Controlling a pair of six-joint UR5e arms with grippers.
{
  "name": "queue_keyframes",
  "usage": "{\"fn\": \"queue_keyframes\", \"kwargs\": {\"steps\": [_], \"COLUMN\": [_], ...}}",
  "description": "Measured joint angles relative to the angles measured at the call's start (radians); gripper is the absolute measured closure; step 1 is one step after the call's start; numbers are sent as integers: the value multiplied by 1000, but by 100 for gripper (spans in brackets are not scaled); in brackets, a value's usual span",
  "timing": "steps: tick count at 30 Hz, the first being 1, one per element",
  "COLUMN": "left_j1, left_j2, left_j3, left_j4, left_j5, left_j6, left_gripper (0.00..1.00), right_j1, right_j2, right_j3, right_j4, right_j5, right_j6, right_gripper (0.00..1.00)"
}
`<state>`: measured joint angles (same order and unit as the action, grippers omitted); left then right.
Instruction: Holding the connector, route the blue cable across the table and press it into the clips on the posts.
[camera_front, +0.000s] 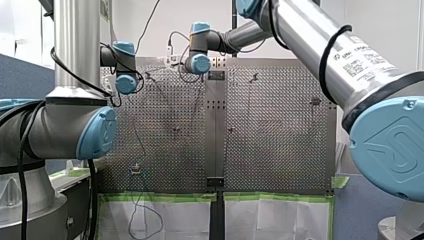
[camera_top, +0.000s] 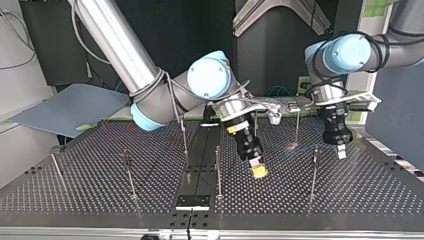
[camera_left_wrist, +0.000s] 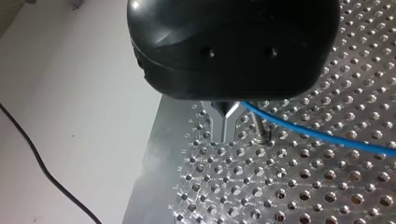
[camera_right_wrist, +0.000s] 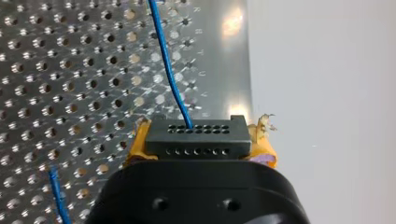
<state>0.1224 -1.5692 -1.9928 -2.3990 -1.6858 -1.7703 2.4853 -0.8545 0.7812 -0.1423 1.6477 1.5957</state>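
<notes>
In the right wrist view my right gripper (camera_right_wrist: 198, 140), with yellow pads, is shut on a black connector (camera_right_wrist: 196, 135). The blue cable (camera_right_wrist: 167, 70) leaves the connector and runs ahead over the perforated table. In the top view that gripper (camera_top: 258, 171) hangs low over the plate, right of the middle post (camera_top: 217, 170). My left gripper (camera_top: 340, 151) stands further to the right. Its metal fingers are shut (camera_left_wrist: 225, 120) on the blue cable (camera_left_wrist: 317, 134), which trails away beside a thin post (camera_left_wrist: 259, 128).
Several thin posts with clips stand on the perforated plate (camera_top: 100, 190), among them one (camera_top: 129, 172) at the top view's left and one (camera_top: 314, 170) near my left gripper. Slack blue cable (camera_front: 142, 205) lies on the white sheet at the plate's near edge.
</notes>
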Motion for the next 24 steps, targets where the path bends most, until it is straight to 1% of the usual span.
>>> {"fn": "queue_keyframes", "kwargs": {"steps": [3, 6, 10, 16, 20, 24], "left_j1": [7, 12, 18, 30, 29, 24], "left_j2": [-18, -39, -53, -58, -80, -112], "left_j3": [11, 21, 30, 37, 52, 73], "left_j4": [3, 4, 15, 53, 62, 60], "left_j5": [8, 15, 24, 58, 74, 76], "left_j6": [-2, -2, -5, -32, -39, -39], "left_gripper": [100, 100, 100, 100, 100, 100], "right_j1": [0, 0, -3, -6, -9, -16], "right_j2": [6, 12, 22, 49, 64, 70], "right_j3": [-24, -34, -37, -38, -38, -40], "right_j4": [2, 6, 13, 16, 16, 15], "right_j5": [0, 1, 4, 16, 26, 30], "right_j6": [0, 0, 0, 0, 0, 0], "right_gripper": [100, 100, 100, 100, 100, 100]}}
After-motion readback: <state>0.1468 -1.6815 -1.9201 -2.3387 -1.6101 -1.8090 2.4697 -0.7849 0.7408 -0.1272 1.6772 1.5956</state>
